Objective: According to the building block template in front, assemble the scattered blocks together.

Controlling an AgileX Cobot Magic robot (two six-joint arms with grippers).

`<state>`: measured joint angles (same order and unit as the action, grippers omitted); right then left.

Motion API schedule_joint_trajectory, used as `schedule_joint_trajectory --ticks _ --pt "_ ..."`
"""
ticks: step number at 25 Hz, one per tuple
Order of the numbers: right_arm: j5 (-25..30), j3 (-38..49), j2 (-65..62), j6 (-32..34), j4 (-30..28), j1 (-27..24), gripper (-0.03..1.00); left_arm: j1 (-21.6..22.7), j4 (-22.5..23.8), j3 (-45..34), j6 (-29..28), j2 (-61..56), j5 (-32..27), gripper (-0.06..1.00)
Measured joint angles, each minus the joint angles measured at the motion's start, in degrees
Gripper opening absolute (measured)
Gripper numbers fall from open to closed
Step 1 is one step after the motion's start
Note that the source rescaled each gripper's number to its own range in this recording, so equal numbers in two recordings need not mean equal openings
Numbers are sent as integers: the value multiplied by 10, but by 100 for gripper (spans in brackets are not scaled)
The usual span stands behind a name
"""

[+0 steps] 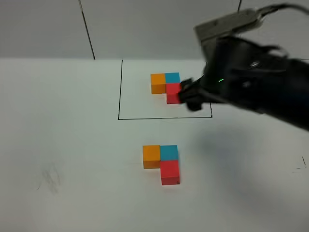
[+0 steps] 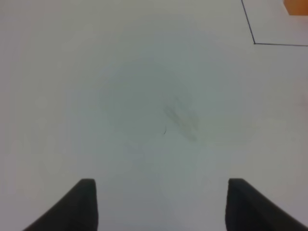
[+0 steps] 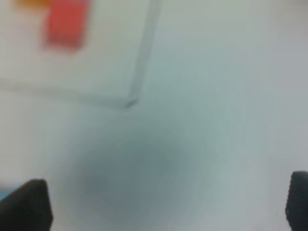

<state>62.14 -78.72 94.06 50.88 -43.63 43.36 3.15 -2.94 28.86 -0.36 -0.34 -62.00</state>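
Note:
The building block template (image 1: 158,82) is an L of orange, blue and red cubes inside a thin black rectangle (image 1: 119,92) at the back of the table. The scattered blocks lie nearer the front, touching in the same L: orange (image 1: 151,155), light blue (image 1: 169,152), red (image 1: 170,172). My right gripper (image 1: 190,96) hangs raised beside the template's red cube (image 3: 67,24) and covers its right edge in the exterior high view. In the right wrist view the right gripper (image 3: 168,197) is open and empty. Over bare table, my left gripper (image 2: 161,197) is open with nothing between its fingers.
The white table carries a faint smudge (image 1: 48,179) at the front left. The rectangle's corner (image 2: 254,43) and a bit of an orange cube (image 2: 296,7) show in the left wrist view. My dark right arm (image 1: 260,82) fills the upper right.

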Motion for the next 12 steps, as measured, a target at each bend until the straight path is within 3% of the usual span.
schedule_joint_trajectory --ticks 3,6,9,12 --pt "0 0 -81 -62 -60 -67 100 0 0 0 0 0 0 29" --pt "-33 0 -168 -169 -80 -158 100 0 0 0 0 0 0 29" --pt "-61 0 -253 -298 -69 -266 100 0 0 0 0 0 0 29" --pt "-50 0 -327 -395 -21 -352 100 0 0 0 0 0 0 29"
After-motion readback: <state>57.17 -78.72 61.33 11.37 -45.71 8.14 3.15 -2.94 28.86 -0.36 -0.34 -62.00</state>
